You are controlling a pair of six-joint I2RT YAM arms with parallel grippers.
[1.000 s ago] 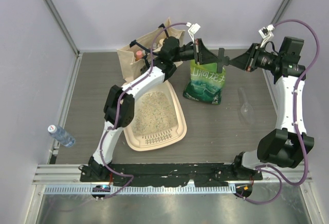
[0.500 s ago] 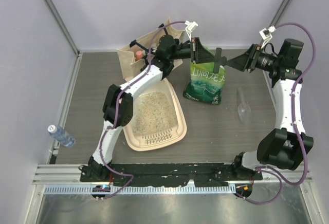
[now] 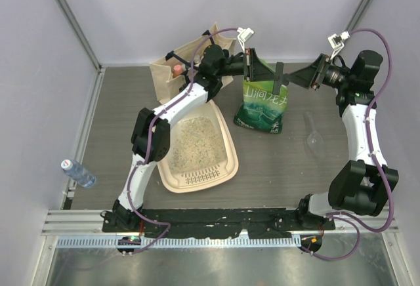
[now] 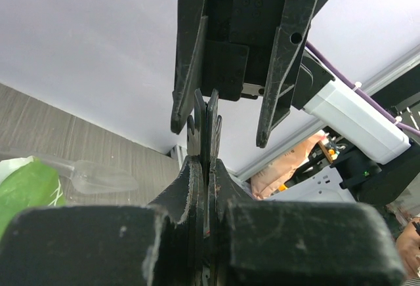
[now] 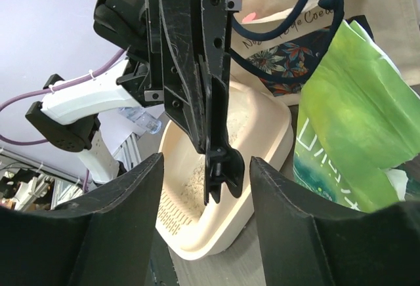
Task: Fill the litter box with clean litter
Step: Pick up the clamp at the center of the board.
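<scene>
Cream litter box (image 3: 231, 155): lies on the grey desk (image 3: 282, 168), left of centre, with its slotted strip at the near end. Its far end is hidden under the left arm.
Clean litter (image 3: 195, 143): a pale, speckled layer spread over the floor of the litter box. I cannot tell how deep it is.
Left claw (image 5: 222, 166): pressed shut and raised above the top of the green bag. No gap shows between its fingers, and I cannot make out whether anything thin is pinched there.
Right claw (image 4: 220, 134): spread open and gripping nothing. It faces the left claw tip to tip, with one finger on either side of the shut tips.
Green bag (image 3: 264, 110): stands just right of the litter box. From above, the two claws cover its top, so the mouth is hidden.
Tote bag (image 3: 169, 76): beige, by the back wall behind the litter box, partly hidden by the left arm. Something pink-topped shows inside, too small to name.
Clear scoop (image 3: 314, 135): lies on the desk right of the green bag, apart from it, faint against the grey.
Bottle (image 3: 79, 173): lies at the desk's left edge, well apart from the litter box.
</scene>
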